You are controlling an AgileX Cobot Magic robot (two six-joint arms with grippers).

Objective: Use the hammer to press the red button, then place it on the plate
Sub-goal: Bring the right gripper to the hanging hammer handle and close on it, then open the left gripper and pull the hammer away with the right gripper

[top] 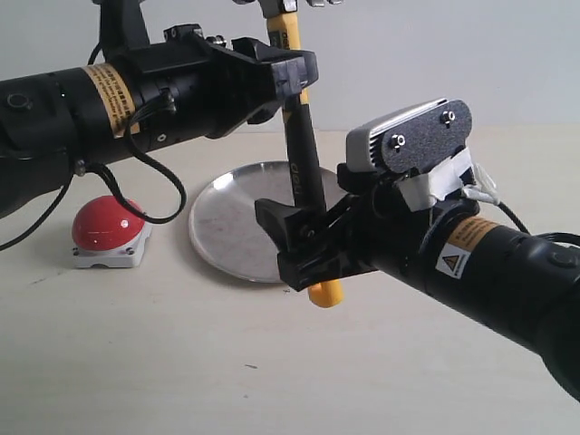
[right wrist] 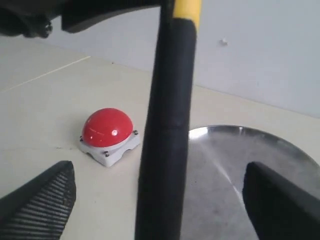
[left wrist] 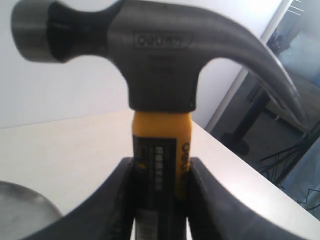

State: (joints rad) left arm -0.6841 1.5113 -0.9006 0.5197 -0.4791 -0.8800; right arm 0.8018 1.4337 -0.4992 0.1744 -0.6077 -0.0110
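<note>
Your left gripper (left wrist: pixel 160 192) has its jaws clamped on the yellow neck of the hammer (top: pixel 302 172), just under the steel head. The hammer hangs upright in the middle of the exterior view, head cut off by the top edge and yellow butt low over the near rim of the plate (top: pixel 227 231). Your right gripper (right wrist: pixel 160 197) brackets the lower black handle with its jaws spread wide, neither pad touching the rubber.

The risk is in the handover. If you let go with the left before the right has closed firmly, the hammer falls butt-first onto the plate or the tabletop (top: pixel 181 362) and may tip over.

A grip this low on a head-heavy tool also looks weak. The handle could swivel in the jaws once the upper hold goes, and the head would swing out of line.

The red button (top: pixel 107 224) sits at the left of the exterior view, under the left arm. Reaching it with the right arm means crossing that arm, so clear it first or the two may knock together.
</note>
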